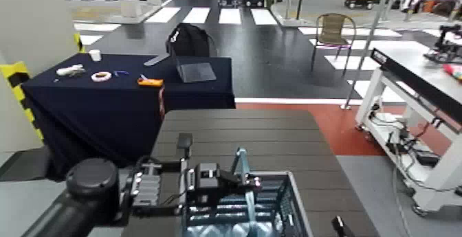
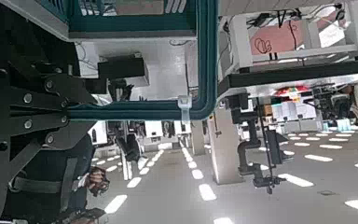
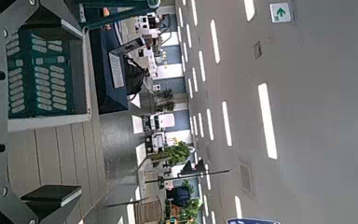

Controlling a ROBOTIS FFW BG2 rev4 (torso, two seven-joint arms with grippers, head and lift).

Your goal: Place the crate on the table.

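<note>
Table [image 1: 275,126] | crate [image 1: 298,202]: contents unclear | left gripper [image 1: 251,183]: on handle [image 1: 241,160] | right gripper [image 1: 339,226]: alongside

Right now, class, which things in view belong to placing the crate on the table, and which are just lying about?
Job: crate, slatted table, left gripper gripping crate's handle, right gripper beside crate.

Lying about: laptop, white cup, orange item on navy-draped table; chair beyond.
</note>
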